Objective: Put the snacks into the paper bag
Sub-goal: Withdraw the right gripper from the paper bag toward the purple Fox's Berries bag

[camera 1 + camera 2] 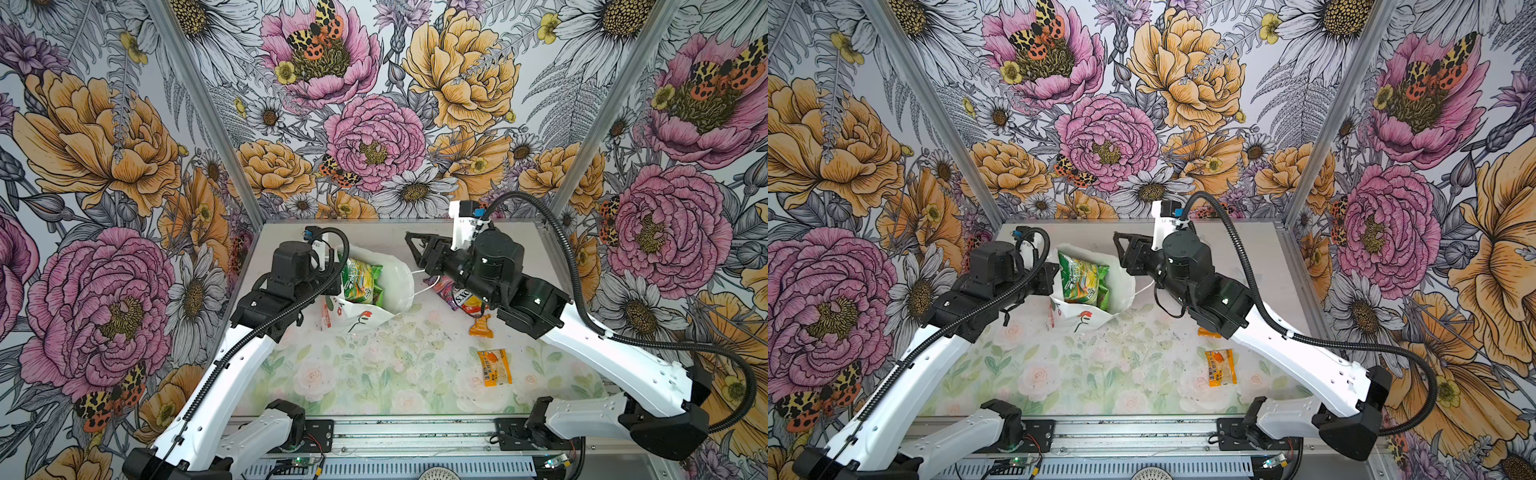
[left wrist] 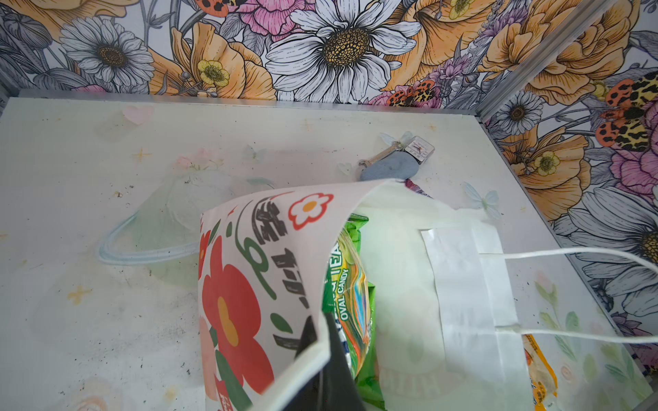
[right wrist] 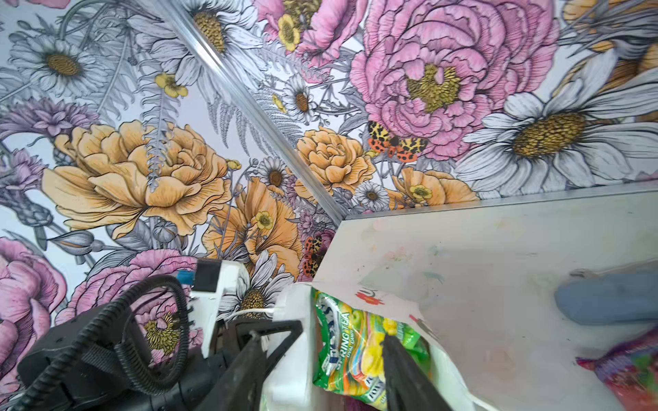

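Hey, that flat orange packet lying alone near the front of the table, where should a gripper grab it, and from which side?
Probably from straight above with the right gripper, the nearer one, jaws spanning the orange packet's narrow width at mid-length. It lies flat on the table with both long edges clear, nothing touching it.

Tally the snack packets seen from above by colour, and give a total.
Green packets, in the paper bag: 2
Orange packets, on the table: 2
Pink-purple packet, partly hidden: 1
Red-yellow packet, partly hidden: 1
Total: 6 in view
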Robot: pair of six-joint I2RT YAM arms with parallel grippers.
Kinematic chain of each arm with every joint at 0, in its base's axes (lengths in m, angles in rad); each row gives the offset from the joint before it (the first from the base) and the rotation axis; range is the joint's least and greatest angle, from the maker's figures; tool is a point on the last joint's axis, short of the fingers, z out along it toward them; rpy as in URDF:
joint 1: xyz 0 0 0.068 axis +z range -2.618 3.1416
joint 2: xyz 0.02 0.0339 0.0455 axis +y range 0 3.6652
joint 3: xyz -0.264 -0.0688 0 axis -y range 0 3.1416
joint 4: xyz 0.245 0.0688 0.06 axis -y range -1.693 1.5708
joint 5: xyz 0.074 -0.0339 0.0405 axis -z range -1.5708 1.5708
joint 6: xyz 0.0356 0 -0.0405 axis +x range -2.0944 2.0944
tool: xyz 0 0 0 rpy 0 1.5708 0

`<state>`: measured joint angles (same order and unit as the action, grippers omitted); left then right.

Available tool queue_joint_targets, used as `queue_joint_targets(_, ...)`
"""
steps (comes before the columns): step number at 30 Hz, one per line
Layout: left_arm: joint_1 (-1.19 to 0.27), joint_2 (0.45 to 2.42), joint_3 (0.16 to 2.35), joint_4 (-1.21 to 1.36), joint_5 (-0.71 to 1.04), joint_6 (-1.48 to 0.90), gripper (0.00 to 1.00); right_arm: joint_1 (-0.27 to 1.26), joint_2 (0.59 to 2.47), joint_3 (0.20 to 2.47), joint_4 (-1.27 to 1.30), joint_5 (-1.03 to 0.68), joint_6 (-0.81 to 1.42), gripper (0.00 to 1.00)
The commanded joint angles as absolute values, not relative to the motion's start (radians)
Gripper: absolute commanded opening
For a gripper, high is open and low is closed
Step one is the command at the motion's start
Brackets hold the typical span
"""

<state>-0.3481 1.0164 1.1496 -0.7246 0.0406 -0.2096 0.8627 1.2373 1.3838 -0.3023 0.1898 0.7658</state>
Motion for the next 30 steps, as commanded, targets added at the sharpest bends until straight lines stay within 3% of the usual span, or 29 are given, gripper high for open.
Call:
queue_joint_targets(1,-0.342,1.002,1.167,-0.649,0.030,-0.203,0.00,0.820,1.194,1.335,-0.314,0.199,0.819,0.55)
queue_joint_targets(6,-0.342,1.002,1.166,-0.648,0.026,-0.202,0.00,0.733,1.128,1.264,-0.341,0.192,0.845,0.55)
queue_joint_targets(10,-0.339,1.002,1.166,-0.649,0.028,-0.201,0.00,0.599,1.108,1.207,-0.403,0.142,0.838,0.62)
queue_joint_targets(15,-0.343,1.002,1.167,-0.648,0.031,-0.202,0.00,0.366,1.136,1.083,-0.437,-0.047,0.958,0.62)
queue_joint_targets(30,-0.351,1.000,1.165,-0.653,0.005,-0.200,0.00,0.232,1.451,1.003,-0.385,-0.163,0.961,0.63)
